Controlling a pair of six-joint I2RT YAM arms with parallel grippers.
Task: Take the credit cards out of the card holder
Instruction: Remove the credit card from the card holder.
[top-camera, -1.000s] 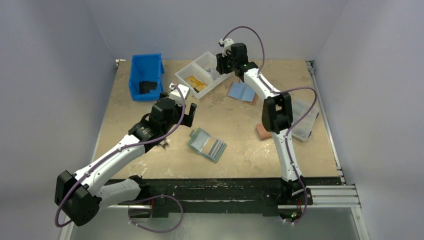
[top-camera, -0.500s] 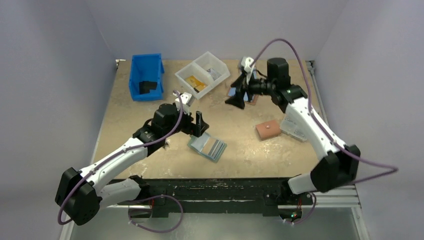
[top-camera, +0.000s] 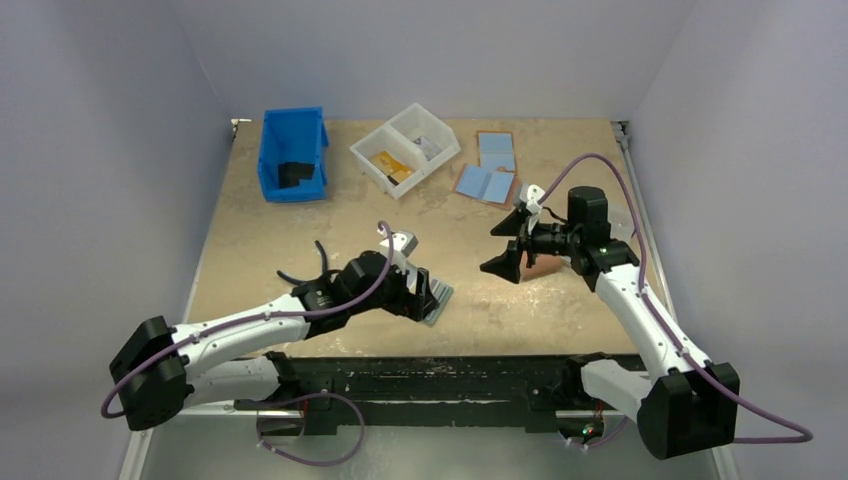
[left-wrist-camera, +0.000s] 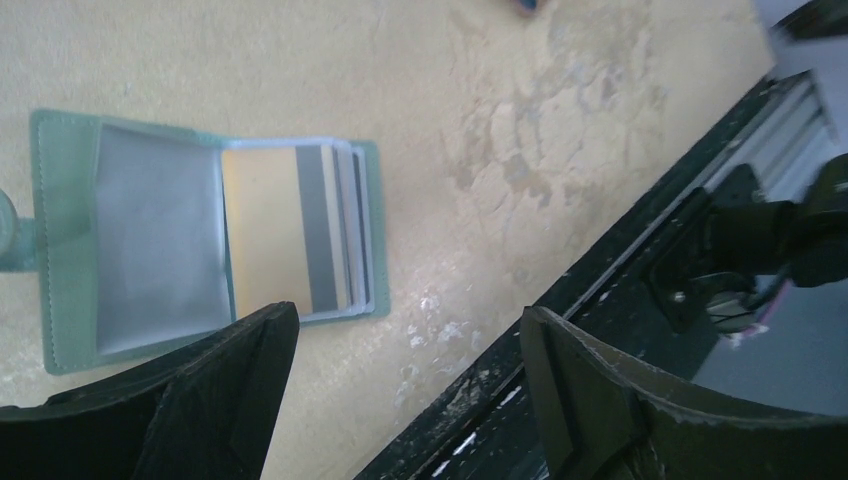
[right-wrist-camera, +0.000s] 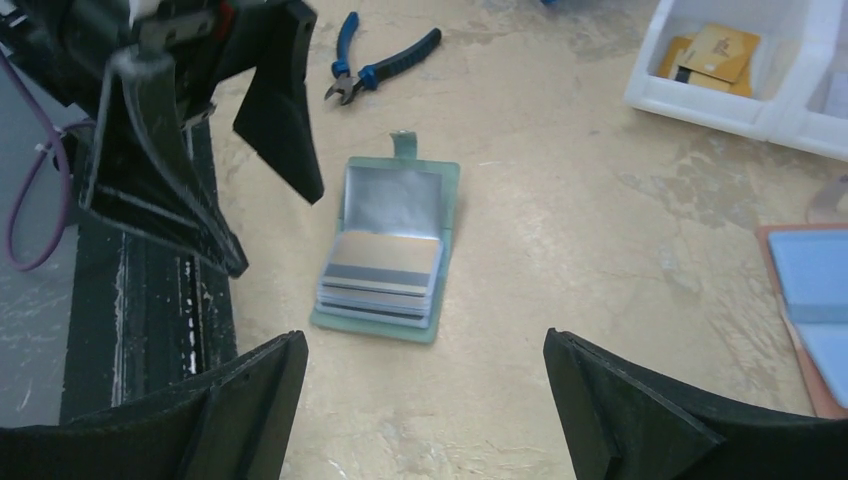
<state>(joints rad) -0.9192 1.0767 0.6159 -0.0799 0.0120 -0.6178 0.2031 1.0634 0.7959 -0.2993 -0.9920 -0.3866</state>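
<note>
The teal card holder (right-wrist-camera: 447, 196) lies open on the table, snap tab toward the far side. A clear empty sleeve fills one half. A stack of credit cards (right-wrist-camera: 383, 273) in sleeves fills the other, the top one tan with a grey stripe (left-wrist-camera: 285, 240). My left gripper (left-wrist-camera: 405, 330) hovers open just above the holder (left-wrist-camera: 62, 240), near the table's front edge, and hides most of it (top-camera: 441, 297) from above. My right gripper (right-wrist-camera: 425, 350) is open wide, high over the table to the right of the holder, facing it, with nothing between its fingers.
Blue-handled pliers (right-wrist-camera: 385, 62) lie left of the holder. At the back stand a blue bin (top-camera: 293, 155) and a white divided bin (top-camera: 405, 150) holding tan cards (right-wrist-camera: 715, 55). Light-blue-and-brown wallets (top-camera: 487, 183) lie back right. The black front rail (left-wrist-camera: 600, 300) borders the table.
My left gripper came down and right over the card holder. My right arm swung from the white bin toward the near right, opened wide, and now faces the holder.
</note>
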